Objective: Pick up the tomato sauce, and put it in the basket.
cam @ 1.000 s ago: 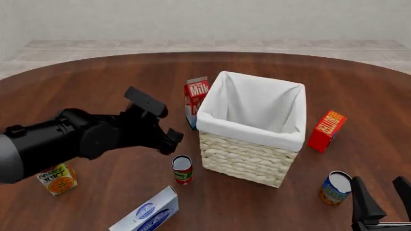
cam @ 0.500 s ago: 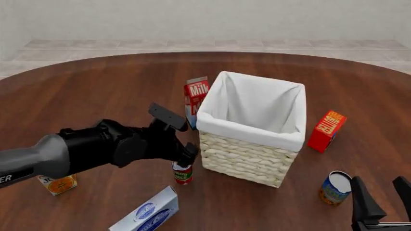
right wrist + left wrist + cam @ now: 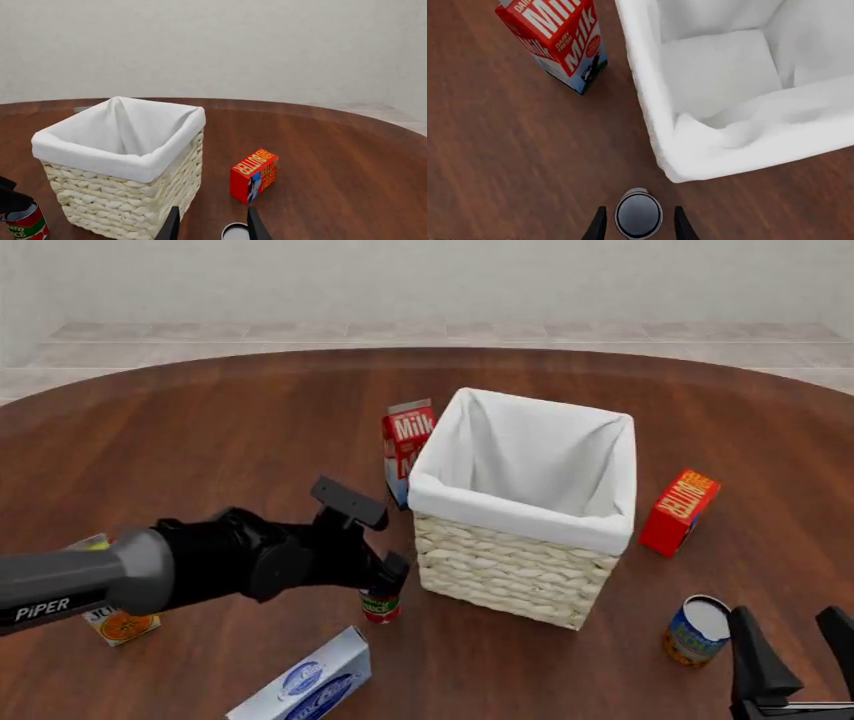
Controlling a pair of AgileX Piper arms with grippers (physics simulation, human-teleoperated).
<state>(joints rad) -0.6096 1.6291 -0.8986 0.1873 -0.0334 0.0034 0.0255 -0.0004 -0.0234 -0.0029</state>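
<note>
My left jaws [image 3: 384, 578] straddle the tomato sauce [image 3: 380, 606], one finger on either side of its silver top, spread and not yet touching it. The can stands upright on the counter [image 3: 200, 430], just beside the near left corner of the basket [image 3: 523, 580], with the milk carton [image 3: 404, 445] behind it. Far right, my right jaws [image 3: 790, 650] hang spread, grasping nothing, near a blue-and-orange can [image 3: 694, 632].
</note>
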